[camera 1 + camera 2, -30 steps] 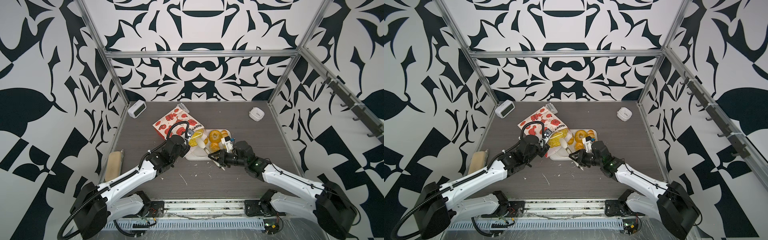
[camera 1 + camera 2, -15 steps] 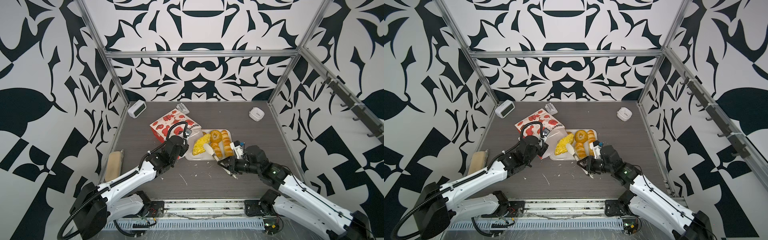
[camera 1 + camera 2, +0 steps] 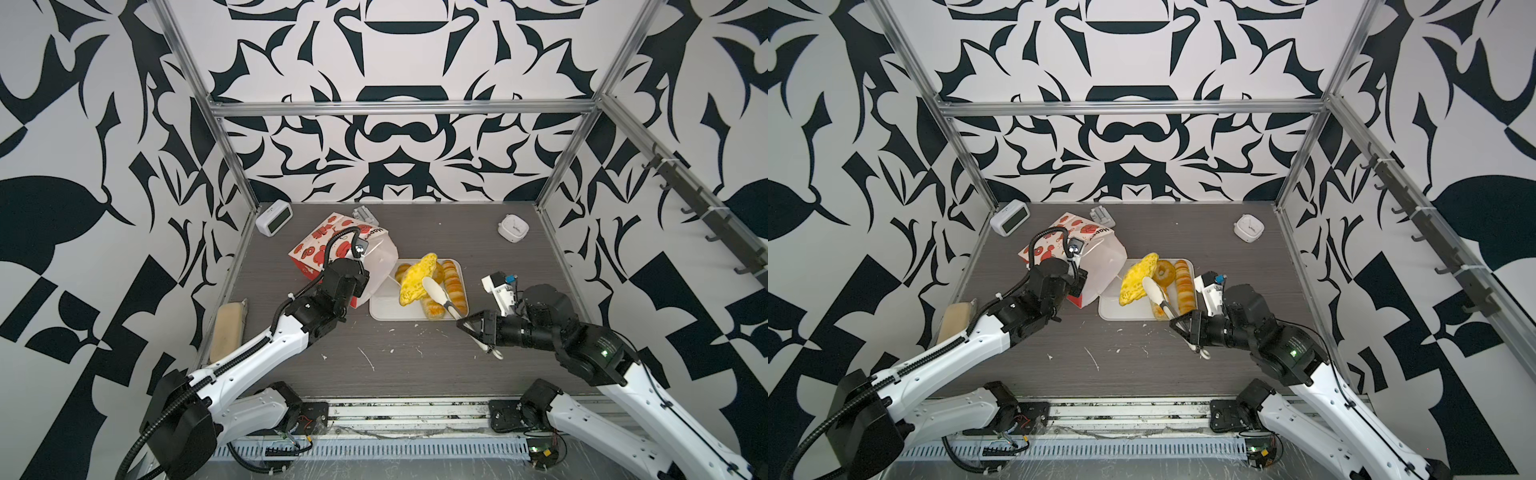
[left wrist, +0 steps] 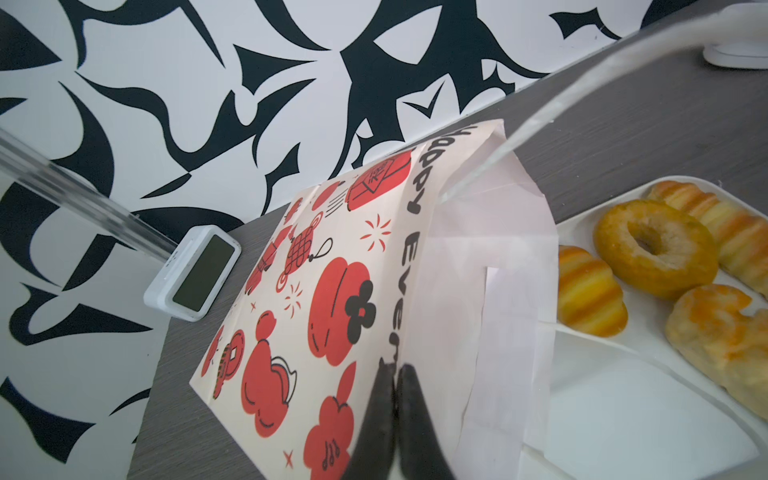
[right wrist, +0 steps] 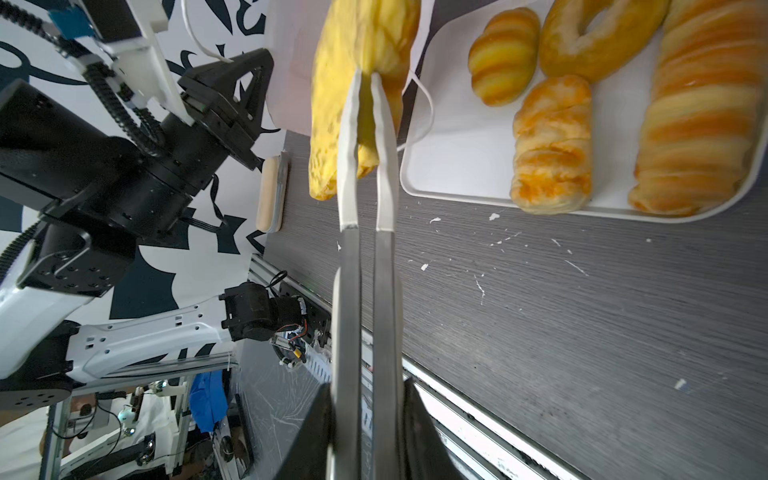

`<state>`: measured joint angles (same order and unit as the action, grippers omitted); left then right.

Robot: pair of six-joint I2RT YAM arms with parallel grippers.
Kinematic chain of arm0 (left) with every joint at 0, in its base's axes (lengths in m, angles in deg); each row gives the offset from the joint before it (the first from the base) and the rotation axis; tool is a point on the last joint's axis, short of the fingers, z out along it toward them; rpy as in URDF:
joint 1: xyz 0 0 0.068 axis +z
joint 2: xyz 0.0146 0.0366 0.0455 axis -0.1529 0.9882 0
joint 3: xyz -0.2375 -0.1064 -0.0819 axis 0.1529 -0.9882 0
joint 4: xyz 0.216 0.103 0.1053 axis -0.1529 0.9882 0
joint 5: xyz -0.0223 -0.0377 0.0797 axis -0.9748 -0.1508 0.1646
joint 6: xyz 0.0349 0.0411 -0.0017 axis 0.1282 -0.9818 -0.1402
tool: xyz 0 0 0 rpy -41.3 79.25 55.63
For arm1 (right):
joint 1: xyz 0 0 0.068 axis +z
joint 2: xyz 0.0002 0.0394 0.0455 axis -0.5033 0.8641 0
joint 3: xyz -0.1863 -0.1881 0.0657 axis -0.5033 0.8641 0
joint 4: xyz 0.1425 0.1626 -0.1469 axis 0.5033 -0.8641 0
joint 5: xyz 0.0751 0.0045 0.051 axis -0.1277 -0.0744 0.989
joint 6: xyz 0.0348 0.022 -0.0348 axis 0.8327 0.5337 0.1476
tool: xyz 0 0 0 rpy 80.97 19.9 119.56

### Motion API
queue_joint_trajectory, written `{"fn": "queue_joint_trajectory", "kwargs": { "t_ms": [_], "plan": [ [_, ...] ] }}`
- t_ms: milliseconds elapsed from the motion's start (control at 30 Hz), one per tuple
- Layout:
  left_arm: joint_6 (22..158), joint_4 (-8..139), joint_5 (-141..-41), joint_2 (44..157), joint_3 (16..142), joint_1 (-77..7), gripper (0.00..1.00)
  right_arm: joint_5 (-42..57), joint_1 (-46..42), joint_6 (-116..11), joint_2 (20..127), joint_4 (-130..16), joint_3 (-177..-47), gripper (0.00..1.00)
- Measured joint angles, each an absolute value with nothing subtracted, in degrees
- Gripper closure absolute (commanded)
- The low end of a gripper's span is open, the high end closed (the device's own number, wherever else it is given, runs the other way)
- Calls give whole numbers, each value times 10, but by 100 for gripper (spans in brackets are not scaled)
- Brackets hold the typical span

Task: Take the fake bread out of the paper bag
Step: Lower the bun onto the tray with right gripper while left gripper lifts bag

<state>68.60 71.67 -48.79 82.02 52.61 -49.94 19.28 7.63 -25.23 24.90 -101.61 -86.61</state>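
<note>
Left wrist view, then both top views: the left claw (image 4: pixel 397 370), clenched on the thin, creased rim of the paper bag (image 4: pixel 332 291), could tear it. A bumpy yellow bun (image 3: pixel 413 274) hangs beside the bag mouth, pinched only by smooth white-tipped steel tongs (image 3: pixel 432 289) squeezed in the right claw (image 3: pixel 477 327). It may slip onto the table (image 3: pixel 415 374) short of the hard white tray (image 3: pixel 388 309), where four glossy golden pastries (image 3: pixel 452 282) lie.
</note>
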Motion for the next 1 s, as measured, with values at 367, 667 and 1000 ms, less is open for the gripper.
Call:
{"fn": "queue_joint_trajectory", "kwargs": {
  "t_ms": [367, 667, 1000],
  "plan": [
    [733, 771, -458, 762, 619, -499, 100, 147, 76, -349, 407, -1144, -992, 100],
    [789, 808, -444, 686, 639, -495, 100, 118, 76, -417, 555, -1214, -1112, 100],
    [858, 822, -460, 651, 645, -494, 100, 103, 77, -470, 716, -1309, -1256, 100]
  ]
}}
